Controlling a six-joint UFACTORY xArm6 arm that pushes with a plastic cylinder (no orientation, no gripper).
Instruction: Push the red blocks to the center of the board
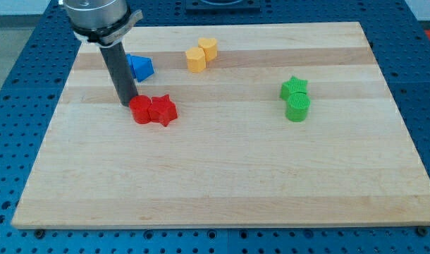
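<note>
Since the arm ends in a bare rod, no fingers are present and nothing can be clamped; the blocks can only be shoved. The tip [130, 104] is seen resting against the upper-left edge of the red cylinder [142, 110], which in turn touches the red star [163, 110] on its right. Both red blocks lie left of the counter's [222, 183] middle, toward the view's upper left. A blue block [140, 67] sits just above the tip, partly hidden by the rod; two yellow blocks [201, 55] and two green blocks [295, 98] lie well apart from the red pair.

The red blocks are judged to be light, rigid and low, likely to slide readily on the smooth wood. Contact is best made squarely on the pair's left side, in line with both centres; an off-centre push would probably spin the star or let the cylinder slip round the tip.
</note>
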